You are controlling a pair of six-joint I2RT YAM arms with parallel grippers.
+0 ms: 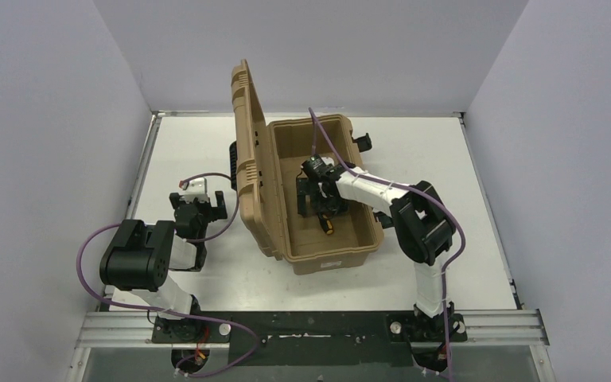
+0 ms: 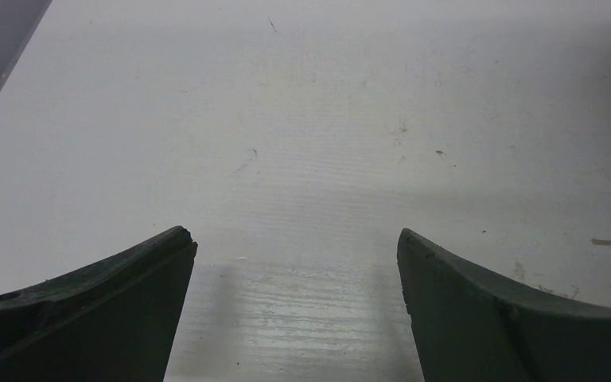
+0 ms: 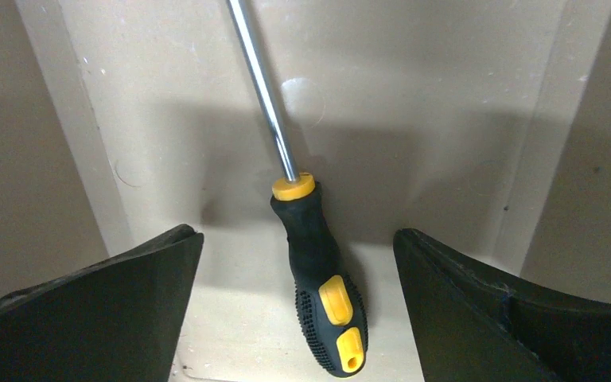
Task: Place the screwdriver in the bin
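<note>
The screwdriver point(image 3: 318, 278), with a black handle, orange-yellow inserts and a bright metal shaft, lies on the floor of the bin point(image 3: 430, 103). In the top view its handle point(image 1: 328, 225) shows just below my right gripper point(image 1: 319, 203), low inside the tan bin point(image 1: 330, 259), whose ribbed lid stands open at the left. In the right wrist view the right gripper point(image 3: 296, 239) is open. Its fingers stand apart on either side of the handle without touching it. My left gripper point(image 1: 199, 208) is open and empty over the bare table point(image 2: 302, 143), left of the bin.
The raised lid point(image 1: 247, 151) stands between the left arm and the bin's inside. Black latches point(image 1: 384, 217) stick out on the bin's right side. The right arm reaches over the bin's right rim. Grey walls close in the white table point(image 1: 445, 159).
</note>
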